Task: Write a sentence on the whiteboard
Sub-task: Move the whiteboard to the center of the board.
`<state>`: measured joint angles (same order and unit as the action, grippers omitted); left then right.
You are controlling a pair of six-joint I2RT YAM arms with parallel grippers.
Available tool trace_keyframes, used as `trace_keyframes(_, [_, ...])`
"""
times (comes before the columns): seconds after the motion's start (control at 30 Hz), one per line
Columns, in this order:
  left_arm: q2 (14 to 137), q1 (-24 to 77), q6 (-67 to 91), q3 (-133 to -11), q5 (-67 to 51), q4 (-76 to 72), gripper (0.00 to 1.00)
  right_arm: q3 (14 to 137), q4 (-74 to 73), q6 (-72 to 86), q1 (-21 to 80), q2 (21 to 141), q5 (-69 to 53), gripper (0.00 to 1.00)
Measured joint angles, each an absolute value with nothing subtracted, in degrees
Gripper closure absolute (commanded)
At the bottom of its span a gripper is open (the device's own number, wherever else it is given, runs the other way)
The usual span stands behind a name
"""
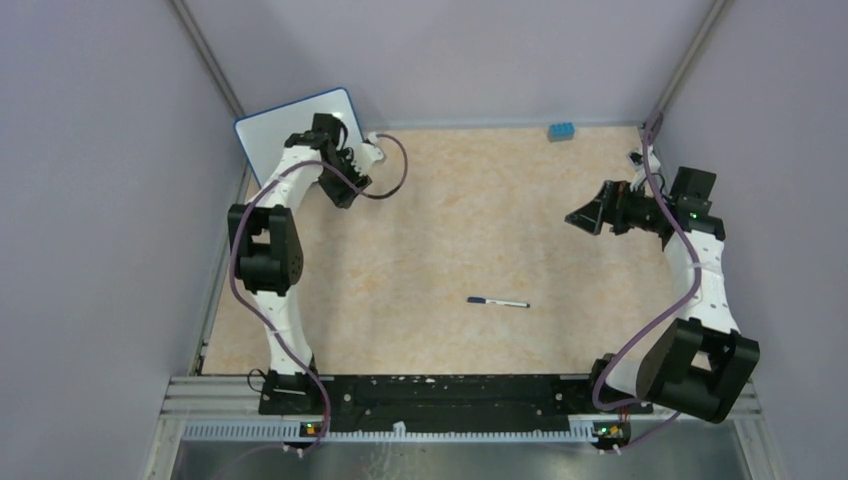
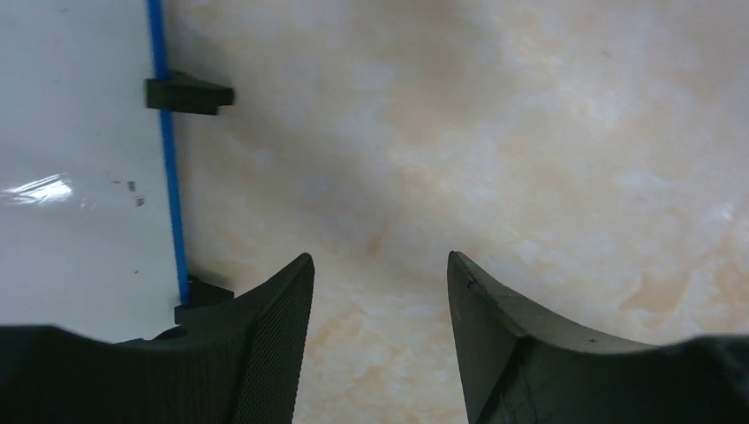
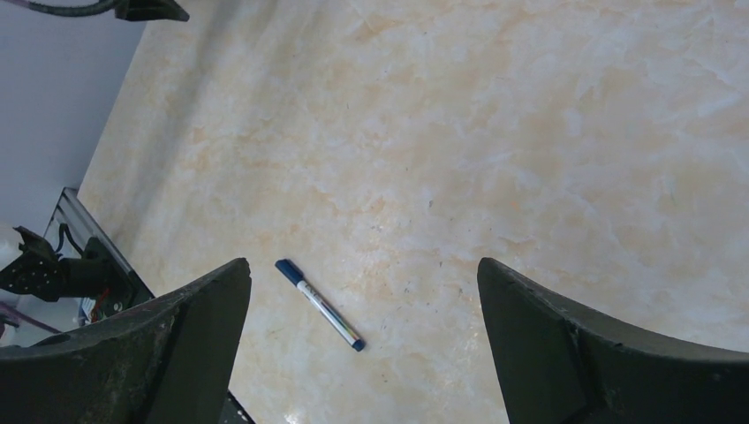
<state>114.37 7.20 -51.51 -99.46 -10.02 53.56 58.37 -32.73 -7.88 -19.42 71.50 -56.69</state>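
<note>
The whiteboard (image 1: pixel 275 132) stands tilted in the back left corner, white with a thin blue rim. In the left wrist view the whiteboard (image 2: pixel 79 177) fills the left side, bare but for a few dark specks. The sentence is out of view. My left gripper (image 1: pixel 347 193) hovers just in front of the board's lower edge. Seen from its wrist, the left gripper (image 2: pixel 380 258) is open over bare table. A blue-capped marker (image 1: pixel 497 302) lies flat mid-table. My right gripper (image 1: pixel 585 217) hangs high at the right, open and empty. The marker (image 3: pixel 319 305) shows far below between the right gripper (image 3: pixel 364 265) fingers.
A small blue block (image 1: pixel 561 130) sits by the back wall, right of centre. Two black clip feet (image 2: pixel 188 93) stick out from the board's rim onto the marbled table (image 1: pixel 450 230). Purple walls close in the left, back and right sides.
</note>
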Motion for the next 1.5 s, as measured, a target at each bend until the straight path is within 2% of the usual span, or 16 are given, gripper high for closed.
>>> trace_keyframes(0.23, [120.2, 0.3, -27.0, -101.5, -7.1, 44.4, 0.52, 57.7, -32.7, -7.9, -19.4, 71.5, -56.8, 0.04])
trace_keyframes(0.4, [120.2, -3.0, -12.0, -98.2, -1.7, 37.1, 0.53, 57.7, -32.6, -7.9, -19.4, 71.5, -56.9, 0.05])
trace_keyframes(0.63, [120.5, -3.7, 2.0, -96.3, 7.6, 31.2, 0.62, 57.7, -32.6, -7.9, -19.4, 71.5, -56.9, 0.05])
trace_keyframes(1.17, [121.8, -7.4, 7.7, -95.5, 11.4, 26.0, 0.56, 57.7, -32.6, -7.9, -19.4, 71.6, -57.1, 0.05])
trace_keyframes(1.37, [123.4, -7.8, 6.9, -95.8, 11.0, 23.5, 0.61, 57.7, -32.6, -8.1, -19.4, 71.9, -57.3, 0.05])
trace_keyframes(1.5, [124.3, -7.9, 6.3, -95.8, 10.4, 23.5, 0.73, 57.7, -32.7, -8.4, -19.4, 72.0, -57.4, 0.05])
